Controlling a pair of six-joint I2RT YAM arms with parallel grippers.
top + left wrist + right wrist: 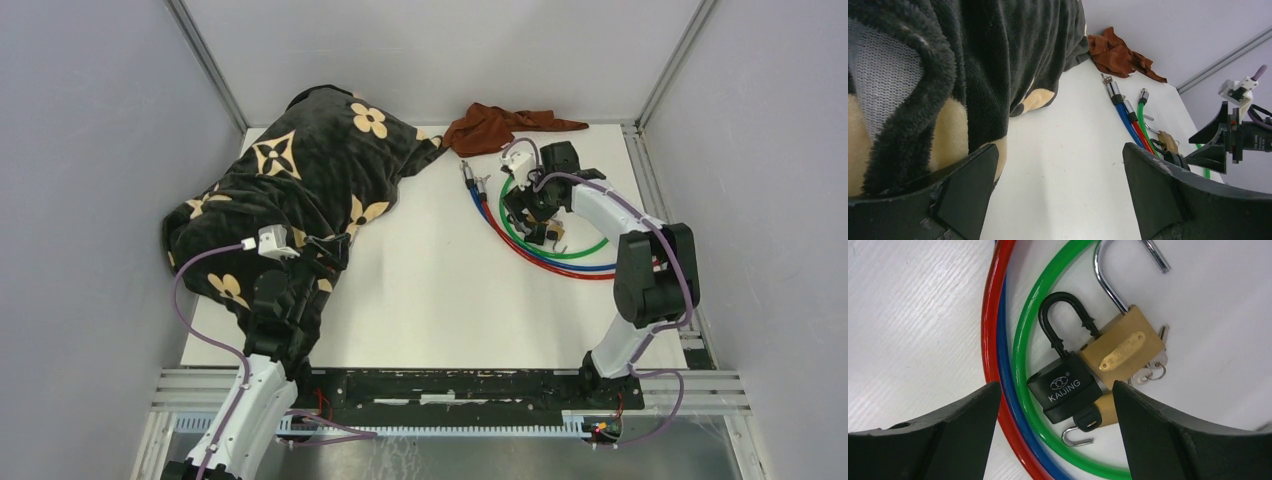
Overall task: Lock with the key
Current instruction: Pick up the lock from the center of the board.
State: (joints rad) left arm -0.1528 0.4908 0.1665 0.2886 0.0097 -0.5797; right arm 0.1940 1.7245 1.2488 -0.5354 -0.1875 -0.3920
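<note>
Across the white table [450, 300], left side: big black blanket [300, 170] with tan flower prints, heaped up. Brown cloth [495, 125] is bunched at the far edge. Right of centre, three cables lie in nested arcs: red [990, 315] outermost, blue [1005, 385] tight against it, green [1023, 330] innermost.

Left gripper [1060, 150]: fingers spread wide, bare table between them, blanket draped right beside one finger; can't tell if it touches.

Right gripper [1055, 385]: fingers also spread wide, moving over the cable loop. They straddle the locks in the wrist view and pinch nothing.

Black padlock [1065, 390], marked KAIJING, lies flat inside the green arc, between the two fingertips. Its black shackle points away from the wrist camera; latched or not, can't tell. Brass padlock [1123, 352] touches it on the right, silver shackle swung open, free end clear of the body.

Black-headed key [1088, 417] sits at the black lock's base with a small open silver shackle beside it. Silver keys [1153, 367] poke out from behind the brass lock.
</note>
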